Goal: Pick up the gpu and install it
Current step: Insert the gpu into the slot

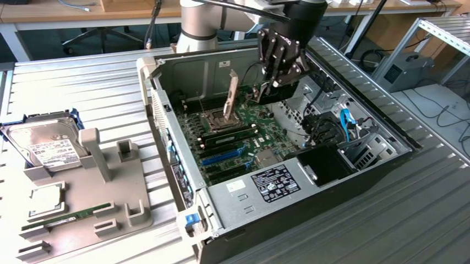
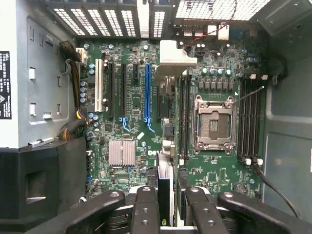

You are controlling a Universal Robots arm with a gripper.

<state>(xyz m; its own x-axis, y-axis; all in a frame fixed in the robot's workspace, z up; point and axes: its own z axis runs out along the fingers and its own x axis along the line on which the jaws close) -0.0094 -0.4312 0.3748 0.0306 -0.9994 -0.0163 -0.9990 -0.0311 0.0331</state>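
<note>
The gpu (image 2: 165, 187) is a thin black card seen edge-on in the wrist view, with a silver metal part at its end. My gripper (image 2: 170, 210) is shut on it, one black finger (image 2: 145, 209) on each side. In the exterior view the gripper (image 1: 276, 82) hangs inside the open computer case (image 1: 158, 104) with the gpu (image 1: 264, 94) below its fingertips, above the green motherboard (image 1: 253, 124). The card is held clear of the board, near the memory slots and off to one side of the long blue expansion slot (image 2: 147, 92).
The CPU socket (image 2: 213, 124) stands open with its thin lever (image 1: 231, 93) raised. A power supply (image 1: 272, 184) and a black drive bay (image 1: 323, 165) fill the case's near end. On the exterior view's left, a grey tray (image 1: 136, 206) holds a hard drive (image 1: 44, 146) and a green memory stick (image 1: 66, 214).
</note>
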